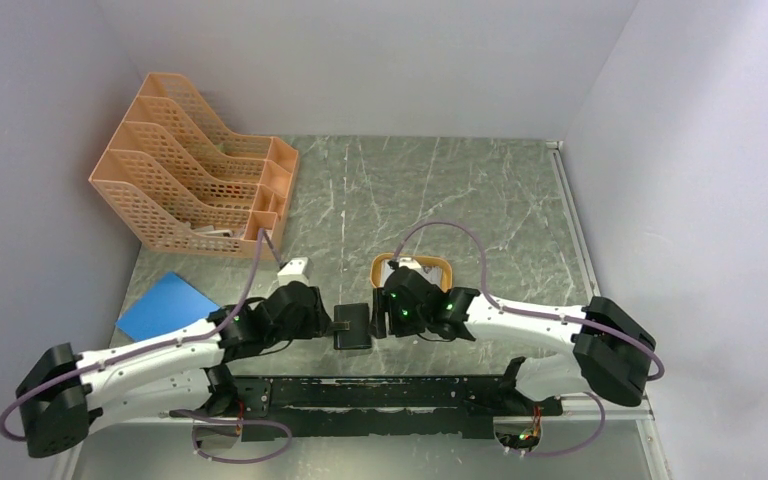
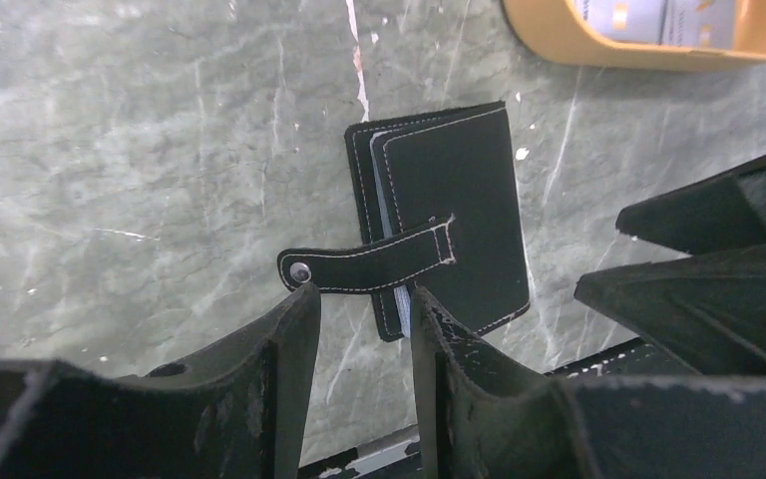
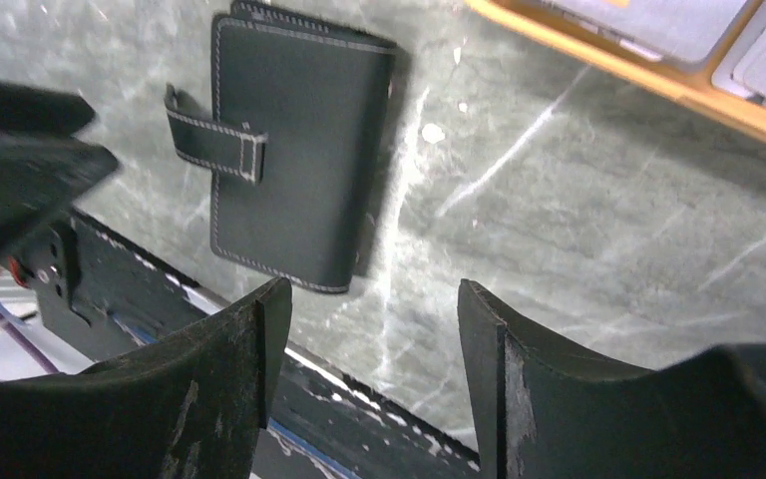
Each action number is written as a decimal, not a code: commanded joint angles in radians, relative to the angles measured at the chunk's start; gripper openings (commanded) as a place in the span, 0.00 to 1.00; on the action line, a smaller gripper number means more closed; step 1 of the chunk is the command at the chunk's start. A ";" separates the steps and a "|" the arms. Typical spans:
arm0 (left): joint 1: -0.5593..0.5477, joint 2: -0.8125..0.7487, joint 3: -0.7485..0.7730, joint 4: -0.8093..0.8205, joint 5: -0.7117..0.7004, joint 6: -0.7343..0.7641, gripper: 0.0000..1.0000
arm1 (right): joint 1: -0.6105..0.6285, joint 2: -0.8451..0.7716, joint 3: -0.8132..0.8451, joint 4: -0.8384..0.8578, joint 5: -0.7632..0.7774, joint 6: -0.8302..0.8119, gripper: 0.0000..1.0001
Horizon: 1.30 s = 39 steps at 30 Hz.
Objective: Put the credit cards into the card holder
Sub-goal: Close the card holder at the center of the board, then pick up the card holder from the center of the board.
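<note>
- Marbled table (image 1: 440, 190): the card holder (image 1: 352, 326) lies folded shut at lower centre of the top view, between both grippers; opening it looks like the step in hand.
- Left gripper (image 2: 364, 296): jaws parted, empty, just below the loose snap tab (image 2: 369, 264); next, likely pinch the tab and lift the cover.
- Right gripper (image 3: 371, 289): spread wide, empty.
- Orange tray (image 3: 598, 68): the credit cards (image 3: 658, 20) lie inside, upper right.

Card holder (image 1: 352, 327) lies flat on the table (image 1: 480, 200).
Left gripper (image 1: 331, 323) just left of it, right gripper (image 1: 379, 320) just right; orange tray (image 1: 377, 268) behind-right, blue sheet (image 1: 168, 305) well left, file rack (image 1: 195, 180) far back-left.
</note>
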 commanded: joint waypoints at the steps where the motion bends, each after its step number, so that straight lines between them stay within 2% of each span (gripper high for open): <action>1: 0.007 0.091 0.000 0.117 0.081 0.006 0.44 | -0.029 0.027 -0.007 0.124 0.010 0.066 0.66; 5: 0.017 0.163 0.020 0.117 0.070 0.019 0.46 | -0.035 0.037 -0.010 0.133 0.002 0.068 0.65; 10: 0.042 0.218 0.033 0.142 0.130 0.043 0.47 | -0.036 0.032 -0.018 0.126 0.004 0.071 0.65; 18: 0.042 0.243 0.022 0.170 0.250 0.032 0.48 | -0.039 0.065 -0.027 0.129 -0.014 0.092 0.65; 26: 0.042 0.257 0.014 0.202 0.316 0.014 0.50 | -0.039 0.101 -0.044 0.167 -0.045 0.107 0.65; 31: 0.042 0.299 0.024 0.190 0.309 0.007 0.50 | -0.039 0.117 -0.045 0.179 -0.045 0.111 0.64; 34: 0.042 0.323 0.034 0.163 0.281 0.012 0.45 | -0.039 0.118 -0.041 0.177 -0.045 0.111 0.64; 39: 0.041 0.321 0.019 0.134 0.231 0.005 0.27 | -0.040 0.108 -0.038 0.166 -0.045 0.110 0.63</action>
